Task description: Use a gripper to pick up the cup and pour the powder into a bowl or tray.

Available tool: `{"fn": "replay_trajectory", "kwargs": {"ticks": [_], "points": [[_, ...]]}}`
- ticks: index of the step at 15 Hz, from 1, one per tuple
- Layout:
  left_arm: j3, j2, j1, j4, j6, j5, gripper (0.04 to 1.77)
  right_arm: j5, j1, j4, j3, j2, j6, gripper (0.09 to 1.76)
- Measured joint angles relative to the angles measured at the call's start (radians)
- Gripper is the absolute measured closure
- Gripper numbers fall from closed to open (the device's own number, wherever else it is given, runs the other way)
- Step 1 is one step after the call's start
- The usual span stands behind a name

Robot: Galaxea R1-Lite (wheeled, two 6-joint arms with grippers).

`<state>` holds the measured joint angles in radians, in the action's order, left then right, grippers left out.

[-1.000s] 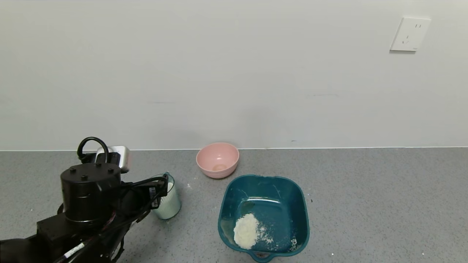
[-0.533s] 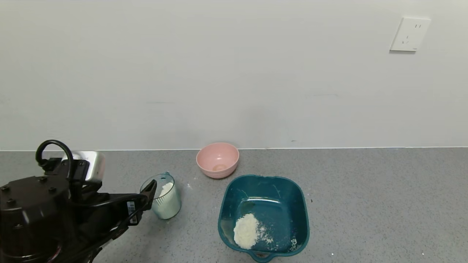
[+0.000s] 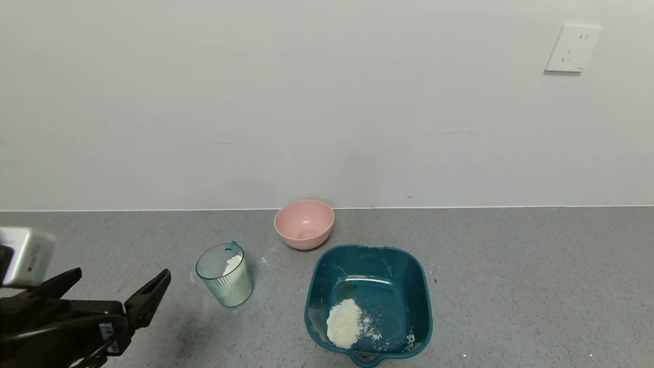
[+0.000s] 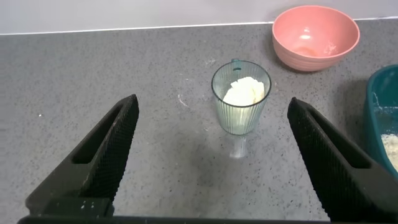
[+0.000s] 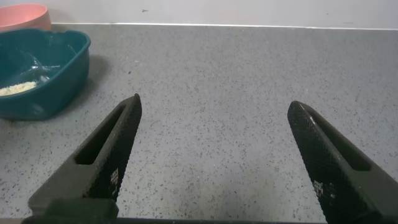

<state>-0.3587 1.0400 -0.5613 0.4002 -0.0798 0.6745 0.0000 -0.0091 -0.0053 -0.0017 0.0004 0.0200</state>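
Note:
The ribbed pale green cup stands upright on the grey counter with off-white powder inside. My left gripper is open and empty at the lower left, apart from the cup. In the left wrist view the cup stands ahead of the open gripper, beyond the fingertips. The dark teal tub sits right of the cup and holds a heap of powder. My right gripper is open over bare counter and out of the head view.
A small pink bowl stands near the wall behind the cup and tub. A few powder specks lie on the counter. The right wrist view shows the tub far off to one side.
My left arm has pulled back from the cup towards the lower left, with the jaws open. The cup stays standing where it was.

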Motion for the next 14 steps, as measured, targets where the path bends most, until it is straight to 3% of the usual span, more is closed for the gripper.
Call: {"fn": "replay_trajectory", "kwargs": {"ticks": [4, 7, 9, 10, 12, 14], "points": [[-0.012, -0.161, 0.001, -0.151, 0.0, 0.001, 0.09, 0.0, 0.0, 0.0, 0.0, 0.0, 0.0, 0.14], [-0.01, -0.252, 0.009, -0.196, 0.001, 0.0, 0.09, 0.0, 0.0, 0.0, 0.0, 0.0, 0.0, 0.14], [0.001, -0.281, 0.071, -0.199, 0.005, -0.031, 0.09, 0.0, 0.0, 0.0, 0.0, 0.0, 0.0, 0.14], [0.01, -0.294, 0.121, -0.2, 0.007, -0.087, 0.09, 0.0, 0.0, 0.0, 0.0, 0.0, 0.0, 0.14], [0.029, -0.338, 0.237, -0.209, 0.029, -0.257, 0.09, 0.0, 0.0, 0.0, 0.0, 0.0, 0.0, 0.14], [0.045, -0.405, 0.331, -0.261, 0.06, -0.373, 0.09, 0.0, 0.0, 0.0, 0.0, 0.0, 0.0, 0.14]]}}
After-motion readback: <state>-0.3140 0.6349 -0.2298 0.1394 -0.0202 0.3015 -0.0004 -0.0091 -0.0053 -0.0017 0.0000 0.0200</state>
